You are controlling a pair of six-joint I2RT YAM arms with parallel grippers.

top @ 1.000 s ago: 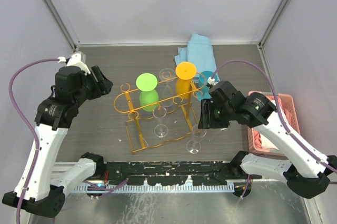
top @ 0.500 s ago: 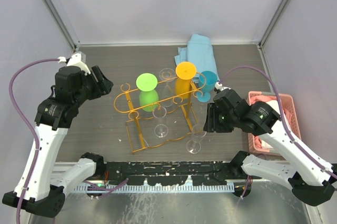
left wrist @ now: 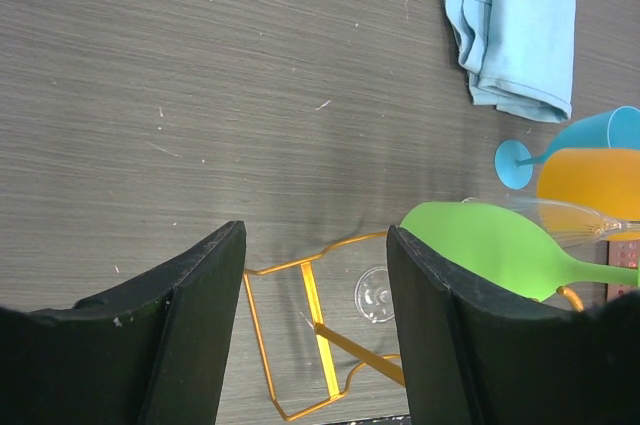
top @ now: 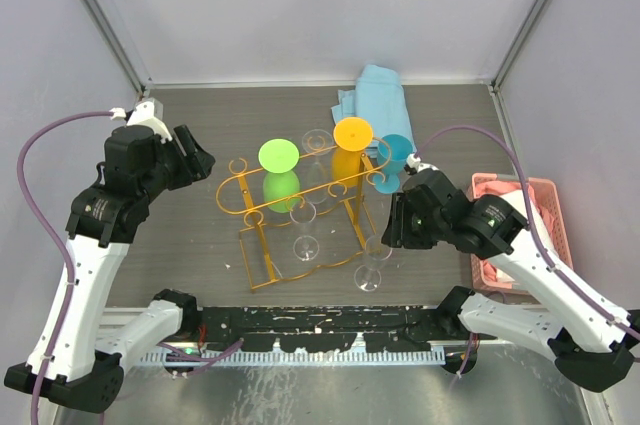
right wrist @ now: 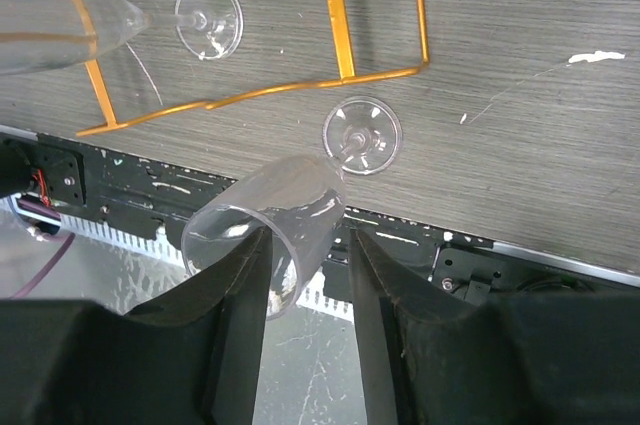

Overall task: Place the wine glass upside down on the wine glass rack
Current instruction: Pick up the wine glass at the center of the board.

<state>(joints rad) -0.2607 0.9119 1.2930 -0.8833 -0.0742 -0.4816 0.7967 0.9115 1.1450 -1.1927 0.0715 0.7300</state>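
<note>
R gripper [right wrist: 310, 245] jaws have narrowed over the last sec and now are at the right side of the rim of the clear wine glass [right wrist: 285, 207]; can't tell if they grip yet. Glass stands upright just off the wine glass rack [right wrist: 334, 20] near-right corner. L gripper [left wrist: 315, 233] is part open and empty, left of rack. Looks like pickup starting; lift + invert not yet done.

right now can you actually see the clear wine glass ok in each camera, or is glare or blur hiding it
Right wrist: the clear wine glass is sharp, with bright glints on its bowl; top external: even soft light, but it shows only faintly against the dark table; left wrist: wood grain crisp, a soft shadow by the wine glass rack.
</note>
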